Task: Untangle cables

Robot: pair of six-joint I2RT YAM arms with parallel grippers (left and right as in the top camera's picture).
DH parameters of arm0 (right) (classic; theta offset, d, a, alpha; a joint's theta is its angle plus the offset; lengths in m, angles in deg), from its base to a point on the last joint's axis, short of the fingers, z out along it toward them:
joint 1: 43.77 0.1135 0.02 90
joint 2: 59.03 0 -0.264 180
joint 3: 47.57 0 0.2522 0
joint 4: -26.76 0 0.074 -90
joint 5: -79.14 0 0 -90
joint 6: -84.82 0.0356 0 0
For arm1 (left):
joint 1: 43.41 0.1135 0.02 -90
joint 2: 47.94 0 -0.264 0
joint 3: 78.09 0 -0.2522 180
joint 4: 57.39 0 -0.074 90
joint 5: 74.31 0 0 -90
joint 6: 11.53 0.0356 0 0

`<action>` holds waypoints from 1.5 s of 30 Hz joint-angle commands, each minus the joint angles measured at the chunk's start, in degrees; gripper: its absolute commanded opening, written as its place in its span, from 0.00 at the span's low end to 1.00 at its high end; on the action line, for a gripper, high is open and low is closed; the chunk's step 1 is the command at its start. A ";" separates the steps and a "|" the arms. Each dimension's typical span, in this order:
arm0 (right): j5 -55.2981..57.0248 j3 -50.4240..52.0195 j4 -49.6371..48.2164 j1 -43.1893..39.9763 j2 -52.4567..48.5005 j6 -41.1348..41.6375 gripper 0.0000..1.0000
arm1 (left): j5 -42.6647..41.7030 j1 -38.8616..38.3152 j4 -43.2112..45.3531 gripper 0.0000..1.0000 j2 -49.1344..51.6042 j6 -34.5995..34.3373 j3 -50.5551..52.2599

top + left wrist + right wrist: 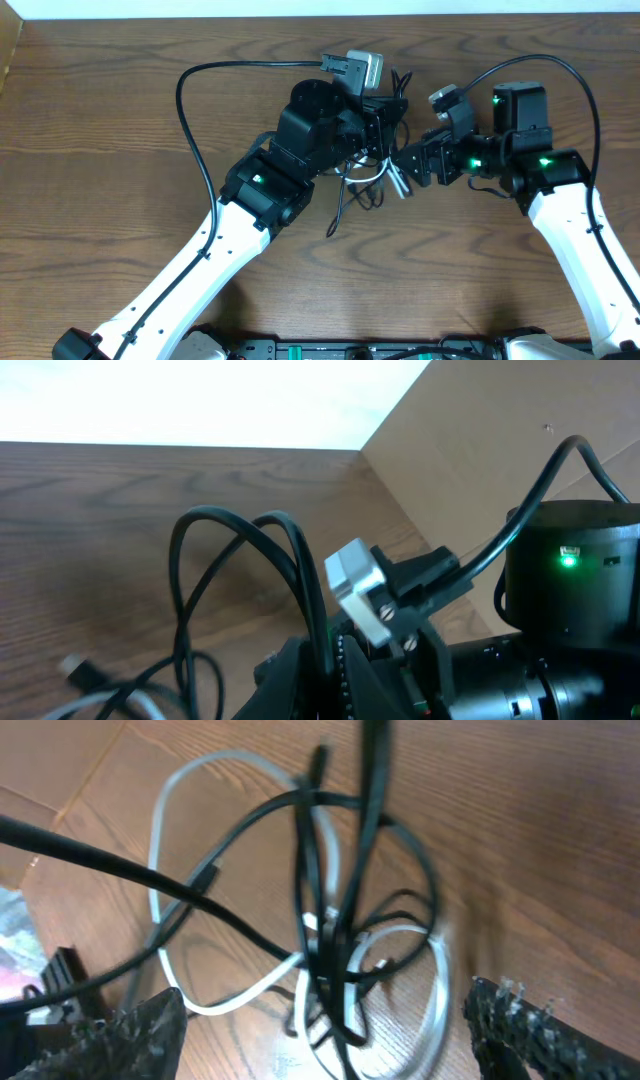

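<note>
A wooden table seen from above, with two white-and-black robot arms reaching in from the bottom corners and meeting near the middle of its far side. The cables hang in one tangle above the table right where the arms meet, partly hidden under them, with a few loops trailing toward the near edge. The right gripper points left into the tangle. In its wrist view its two fingers stand wide apart with the hanging cables between them, one on each side of the knot. That view shows the black cords crossing over and through a large loop of the white cord, which hangs above the wood. Several black strands rise steeply from the knot toward the top of the picture, blurred. The left gripper sits over the far side of the tangle. Its wrist view shows black cords arching up above the table in tall loops, and its jaws hold the tangle up. A small plug end lies blurred at that view's lower left.
</note>
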 commanded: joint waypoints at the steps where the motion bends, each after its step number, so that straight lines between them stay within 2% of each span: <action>1: 1.53 -0.63 -0.35 2.05 -1.07 -0.90 0.79 | -0.87 -0.22 0.37 0.07 -0.33 -0.04 -0.09; 2: 2.71 -0.61 -0.50 2.75 -2.58 -0.90 0.72 | -0.90 -0.24 0.35 0.07 -0.35 -0.04 -0.09; 5: 7.48 -0.61 -0.52 3.10 -6.43 1.68 0.61 | -0.87 -0.22 0.35 0.07 -0.52 -0.02 -0.09; 6: 7.45 -0.61 -0.81 3.10 -8.66 2.16 0.29 | -0.87 -0.22 0.28 0.07 -0.55 -0.02 -0.09; 7: 7.41 -0.61 -0.92 3.10 -9.66 2.29 0.06 | -0.81 -0.22 0.11 0.08 -0.55 0.07 -0.09; 8: 7.30 -0.61 -1.09 3.04 -10.43 2.29 0.01 | -0.63 -0.22 -0.31 0.08 -0.55 0.31 -0.09; 10: 7.34 -0.61 -1.66 2.89 -10.36 2.27 0.01 | -0.15 -0.22 -2.19 0.07 -0.52 2.16 -0.09; 12: 7.85 -0.70 -2.58 1.25 -9.14 2.32 0.01 | 5.57 -0.20 -8.24 0.08 -0.48 5.79 -0.07; 16: 26.38 -0.70 0.94 -7.19 -4.48 12.33 0.01 | 34.47 0.81 -25.38 0.07 -0.44 9.27 0.04; 18: 32.54 -0.70 3.08 -12.79 -2.19 13.97 0.01 | 44.37 2.97 -30.97 0.07 -0.44 9.25 0.09; 19: 33.48 -0.70 3.61 -16.09 -1.18 13.88 0.01 | 46.77 4.98 -32.83 0.08 -0.44 9.25 0.09; 25: 33.92 -0.70 4.87 -27.17 -0.20 13.90 0.01 | 47.17 15.89 -34.42 0.07 -0.44 9.27 0.09; 28: 40.28 -0.70 6.64 -30.14 -0.20 19.10 0.01 | 47.17 20.11 -34.29 0.07 -0.44 9.25 0.09; 30: 40.11 -0.70 6.75 -31.08 -0.20 19.50 0.01 | 47.80 22.91 -32.98 0.08 -0.44 9.22 0.07; 31: 39.98 -0.70 6.75 -31.10 -0.20 19.47 0.03 | 48.19 24.22 -32.06 0.07 -0.50 9.22 0.07; 32: 37.59 -0.70 6.45 -31.08 -0.20 19.06 0.10 | 48.26 26.23 -30.25 0.08 -0.57 9.22 0.07; 34: 29.27 -0.70 5.57 -31.10 -0.20 13.49 0.16 | 48.26 29.83 -26.03 0.08 -0.94 9.20 0.07; 38: 27.87 -0.70 5.42 -31.08 -0.20 13.64 0.16 | 46.27 31.39 -20.65 0.08 -1.77 8.83 0.07; 41: 13.88 -0.70 5.35 -31.01 -0.20 12.33 0.27 | 31.85 31.30 -20.63 0.07 -1.77 9.51 0.07; 42: 3.98 -0.70 5.35 -30.42 -0.20 8.92 0.32 | 25.27 31.30 -20.52 0.07 -1.77 9.51 0.07; 43: -0.02 -0.70 5.66 -29.40 -0.20 7.13 0.36 | 14.80 31.30 -19.04 0.07 -1.77 11.47 0.07; 45: -0.44 -0.68 6.21 -27.08 -0.22 5.40 0.41 | 0.57 31.30 -15.43 0.07 -2.16 11.80 0.04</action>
